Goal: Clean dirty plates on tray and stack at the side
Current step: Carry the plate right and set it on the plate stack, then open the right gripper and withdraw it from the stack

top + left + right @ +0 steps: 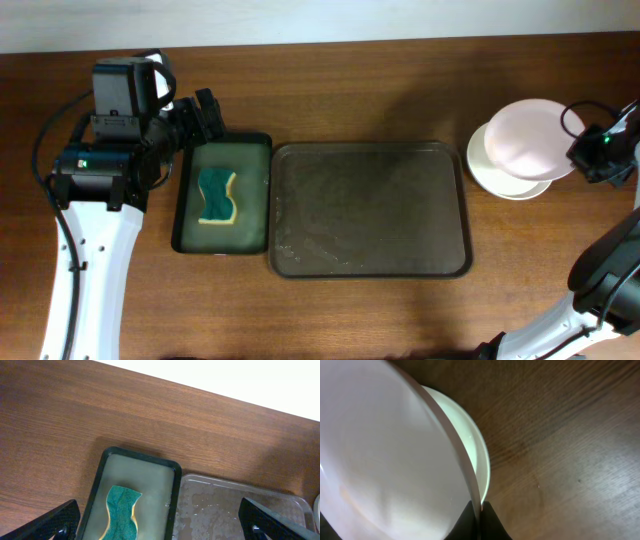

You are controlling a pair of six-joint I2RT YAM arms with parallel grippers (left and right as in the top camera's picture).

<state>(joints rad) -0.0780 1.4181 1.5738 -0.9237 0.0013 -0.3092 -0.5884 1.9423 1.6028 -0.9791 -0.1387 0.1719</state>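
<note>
The dark brown tray (370,210) lies mid-table, wet and with no plates on it; its left end shows in the left wrist view (240,505). My right gripper (583,152) is shut on the rim of a pale pink plate (530,138), held just above a pale green plate (495,165) on the table at the right. In the right wrist view the fingers (479,510) pinch the pink plate's (385,460) edge, with the green plate (475,450) beneath. A third plate is not distinguishable. My left gripper (205,112) is open and empty above the green sponge's tray.
A narrow black-rimmed greenish tray (255,195) with a green and yellow sponge (217,196) lies left of the brown tray; both show in the left wrist view, tray (175,490) and sponge (122,517). Bare wooden table surrounds them.
</note>
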